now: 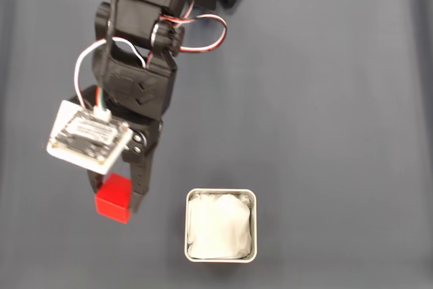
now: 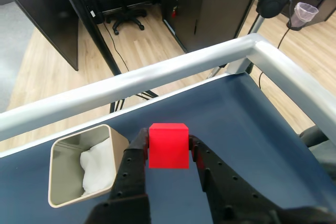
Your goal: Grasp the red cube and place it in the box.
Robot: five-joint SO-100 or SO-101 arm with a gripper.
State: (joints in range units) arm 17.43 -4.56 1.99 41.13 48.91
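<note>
The gripper (image 2: 168,148) is clamped on the red cube (image 2: 168,145): in the wrist view its two black fingers (image 2: 137,153) press against the cube's left and right faces, and the cube sits between their tips. In the fixed view the gripper (image 1: 118,194) points toward the bottom of the picture, with the cube (image 1: 113,197) at its tip, to the left of the box (image 1: 221,225) and clear of it. A white circuit board (image 1: 88,135) rides on the arm just above the cube. The box stands on the dark blue table (image 1: 325,133), its white lining (image 1: 220,227) filling the inside. In the wrist view the box (image 2: 84,163) lies left of the cube, near the table's silver edge rail (image 2: 157,74); whether the cube rests on the table or hangs above it I cannot tell.
</note>
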